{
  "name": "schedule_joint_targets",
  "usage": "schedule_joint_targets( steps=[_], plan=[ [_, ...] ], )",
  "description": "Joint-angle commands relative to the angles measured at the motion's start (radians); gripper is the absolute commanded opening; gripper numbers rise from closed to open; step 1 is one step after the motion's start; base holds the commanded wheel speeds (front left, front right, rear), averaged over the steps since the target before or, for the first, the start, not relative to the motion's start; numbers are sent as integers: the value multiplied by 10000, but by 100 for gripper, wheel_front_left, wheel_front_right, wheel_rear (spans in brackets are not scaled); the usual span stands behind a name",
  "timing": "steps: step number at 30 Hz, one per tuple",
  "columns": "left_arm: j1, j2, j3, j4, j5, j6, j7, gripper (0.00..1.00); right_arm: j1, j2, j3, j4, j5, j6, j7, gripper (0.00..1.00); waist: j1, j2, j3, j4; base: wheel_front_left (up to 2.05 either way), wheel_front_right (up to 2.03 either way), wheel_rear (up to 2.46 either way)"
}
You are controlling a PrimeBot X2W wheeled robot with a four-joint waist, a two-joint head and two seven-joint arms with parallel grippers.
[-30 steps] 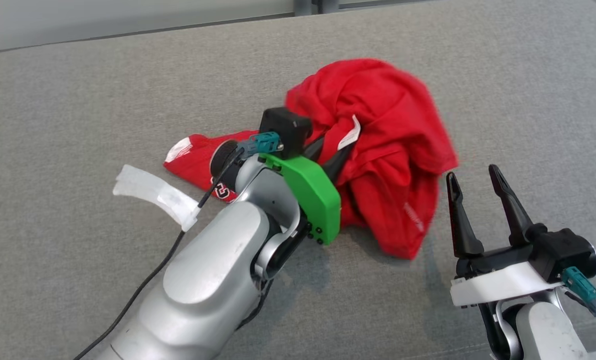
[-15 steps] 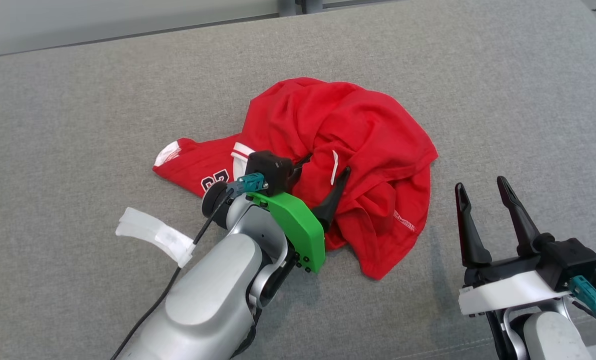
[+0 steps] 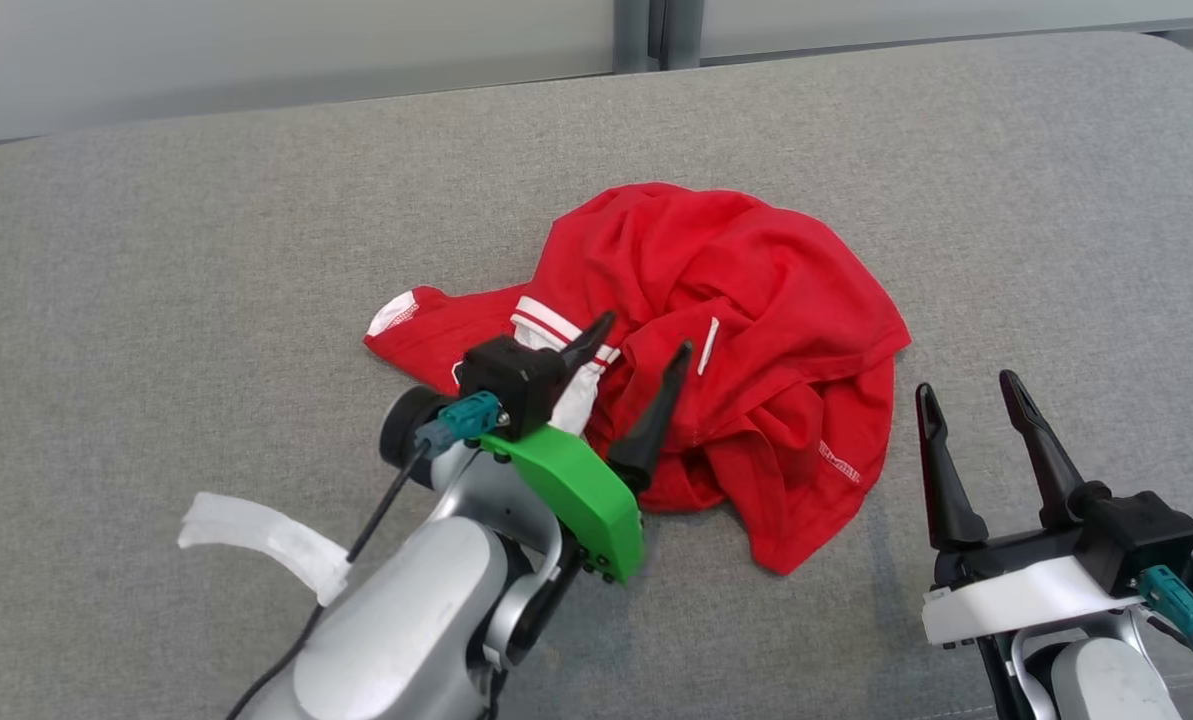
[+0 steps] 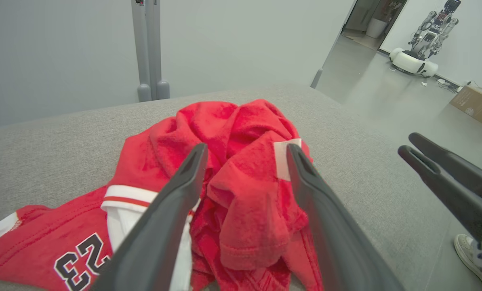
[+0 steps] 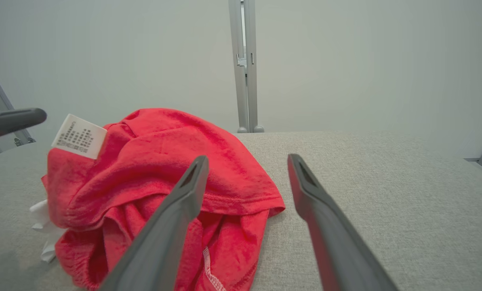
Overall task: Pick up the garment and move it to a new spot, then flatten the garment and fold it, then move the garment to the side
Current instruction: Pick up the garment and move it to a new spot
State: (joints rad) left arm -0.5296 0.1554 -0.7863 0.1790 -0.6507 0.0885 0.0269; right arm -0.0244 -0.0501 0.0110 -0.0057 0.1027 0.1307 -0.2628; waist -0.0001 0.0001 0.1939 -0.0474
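The garment (image 3: 756, 290) is a red jersey with white trim and a black number, lying crumpled in a heap on the grey padded surface (image 3: 256, 250). My left gripper (image 3: 641, 345) is open over the heap's near-left edge, fingers spread with nothing pinched. In the left wrist view the left gripper (image 4: 247, 149) frames loose folds of the garment (image 4: 232, 125) and a white label. My right gripper (image 3: 966, 388) stands open just right of the heap, apart from it. From the right wrist, the right gripper (image 5: 247, 161) points past the hem of the garment (image 5: 156, 153).
The grey surface stretches wide on all sides of the heap. A pale wall and a metal post (image 5: 245, 64) stand behind its far edge. Off the right edge are a shoe (image 4: 471, 250), a cardboard box (image 4: 475, 107) and another robot (image 4: 422, 36) on the floor.
The left gripper has opened and let go of the garment, which lies in a heap. The left arm drew back a little toward me. The head camera shifted slightly.
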Motion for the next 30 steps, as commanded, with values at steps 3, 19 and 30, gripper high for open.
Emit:
schedule_joint_targets(
  steps=[3, 19, 30],
  plan=[
    [214, -118, -240, -204, -141, 12, 273, 100, -126, -12, 157, 45, -57, 1, -32, 100, 1, -1, 57, -100, 0, 0, 0],
    [-482, -236, -492, 2198, 51, -194, 357, 0, -175, -13, 244, 83, 87, 1, -32, 100, 1, -1, 197, -1083, 0, 0, 0],
    [-1612, 680, -153, -290, 417, -86, 779, 0, 201, -13, -16, 49, 211, 1, -32, 100, 1, -1, -66, -914, 0, 0, 0]
  ],
)
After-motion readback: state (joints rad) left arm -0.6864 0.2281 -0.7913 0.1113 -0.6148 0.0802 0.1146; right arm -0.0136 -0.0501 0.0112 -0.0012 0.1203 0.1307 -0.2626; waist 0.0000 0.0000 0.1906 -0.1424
